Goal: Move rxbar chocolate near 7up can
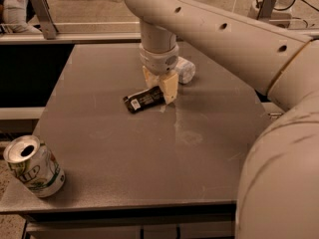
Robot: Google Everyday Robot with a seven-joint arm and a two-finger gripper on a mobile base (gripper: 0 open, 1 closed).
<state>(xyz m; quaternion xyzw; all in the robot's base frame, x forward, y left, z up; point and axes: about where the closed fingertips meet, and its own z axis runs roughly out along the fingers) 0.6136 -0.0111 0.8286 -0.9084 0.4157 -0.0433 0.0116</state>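
Chocolate bar point(143, 99) lies flat beneath my gripper point(159, 86) — fingers apart, straddling one end, placed for a pinch, I judge. Soda can point(34, 166) sits well apart from it — a long carry.

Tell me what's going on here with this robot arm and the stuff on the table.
The robot's arm reaches down over the grey table, with its gripper low at the right end of the rxbar chocolate, fingers apart on either side of that end. The bar lies flat near the table's middle and is not lifted. The 7up can sits far off at the near left corner, so the move is not yet done. A clear plastic bottle lies just behind the gripper.
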